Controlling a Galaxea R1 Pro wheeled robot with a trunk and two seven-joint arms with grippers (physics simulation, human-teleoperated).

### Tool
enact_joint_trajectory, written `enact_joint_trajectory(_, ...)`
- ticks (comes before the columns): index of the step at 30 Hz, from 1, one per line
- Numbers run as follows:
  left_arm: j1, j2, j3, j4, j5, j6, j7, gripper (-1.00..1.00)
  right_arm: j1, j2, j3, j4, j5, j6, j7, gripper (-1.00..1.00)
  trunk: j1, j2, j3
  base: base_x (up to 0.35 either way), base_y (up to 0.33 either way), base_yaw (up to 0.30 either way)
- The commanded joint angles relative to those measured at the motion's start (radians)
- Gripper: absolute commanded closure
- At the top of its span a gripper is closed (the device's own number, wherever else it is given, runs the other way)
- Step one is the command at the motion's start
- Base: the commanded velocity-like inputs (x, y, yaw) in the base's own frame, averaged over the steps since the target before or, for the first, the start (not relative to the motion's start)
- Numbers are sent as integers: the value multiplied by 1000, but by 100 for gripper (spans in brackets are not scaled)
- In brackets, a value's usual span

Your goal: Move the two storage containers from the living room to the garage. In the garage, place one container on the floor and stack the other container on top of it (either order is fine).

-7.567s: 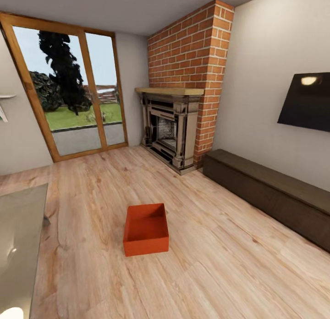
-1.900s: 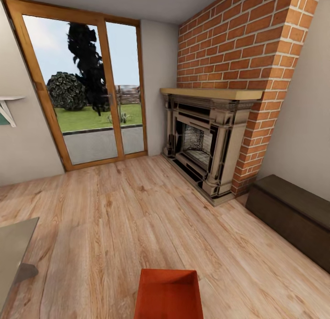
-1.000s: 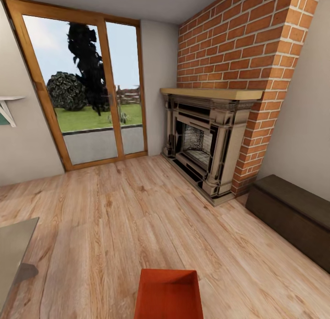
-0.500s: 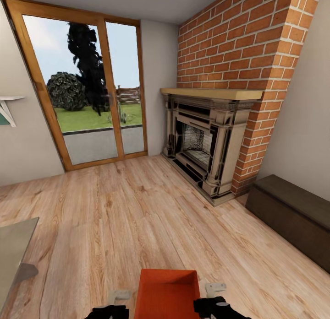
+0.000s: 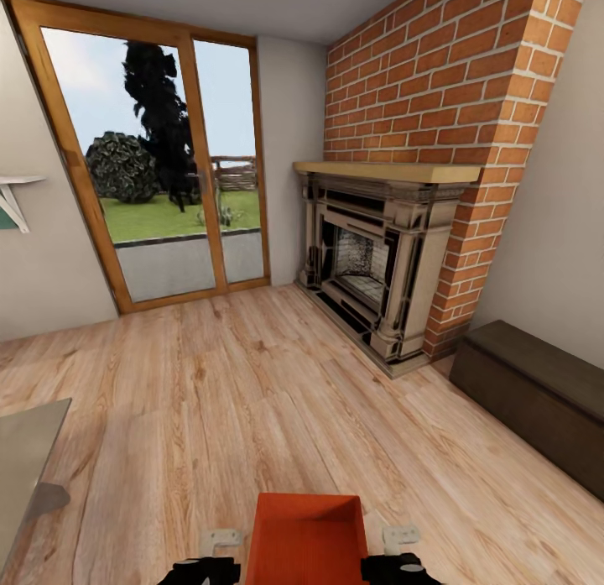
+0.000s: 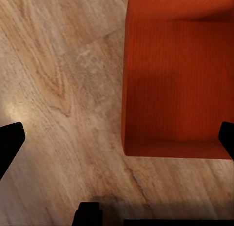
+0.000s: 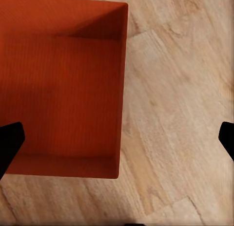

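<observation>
One orange-red storage container [image 5: 309,536] sits on the light wood-plank floor of the living room, at the bottom middle of the head view. My left gripper [image 5: 220,541] hangs just to its left and my right gripper [image 5: 401,538] just to its right, both low over the floor. In the left wrist view the container [image 6: 178,75] lies beside the open left gripper [image 6: 118,141], whose dark fingers [image 6: 9,143] stand far apart. The right wrist view looks down into the container [image 7: 61,84] beneath the open right gripper [image 7: 118,138]. The second container and the garage are out of view.
Straight ahead is the red brick fireplace [image 5: 377,266], with glass doors [image 5: 168,165] to its left. A dark brown chest [image 5: 537,392] runs along the right wall. The corner of the grey low table [image 5: 25,459] juts in at the left.
Over the last second both grippers have risen into the head view, one on each side of the container. Earlier, the camera moved closer to the container.
</observation>
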Motion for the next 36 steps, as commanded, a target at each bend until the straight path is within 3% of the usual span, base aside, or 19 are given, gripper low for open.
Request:
enact_joint_trajectory(1, 0, 0, -1, -2, 2, 6, 4, -100, -1, 1, 8, 2, -9, -3, -4, -100, 0, -1, -1, 0, 0, 0)
enact_joint_trajectory(13, 0, 1, -1, -7, 0, 3, 4, -100, 1, 3, 10, 9, -6, -37, -5, -100, 0, -1, -1, 0, 0, 0)
enact_joint_trajectory(20, 0, 0, 0, -12, -2, -46, 5, -100, 1, 3, 11, 8, -2, -49, -5, -100, 0, -1, -1, 0, 0, 0)
enact_joint_trajectory(28, 0, -1, -1, -13, -4, -52, 5, -100, 1, 1, 11, 8, -9, -48, -1, -100, 0, -1, -1, 0, 0, 0)
enact_joint_trajectory(29, 0, 1, -4, -53, -5, -49, 6, -100, 1, 1, 11, 8, -10, -45, 0, -100, 0, -1, -1, 0, 0, 0)
enact_joint_trajectory(31, 0, 3, -2, -53, -3, -50, 7, -100, 1, 1, 11, 8, -11, -43, 1, -100, 0, -1, -1, 0, 0, 0)
enact_joint_trajectory(36, 1, -19, -2, -55, -7, -51, 7, -100, 1, 1, 11, 8, -11, -37, 4, -100, 0, -1, -1, 0, 0, 0)
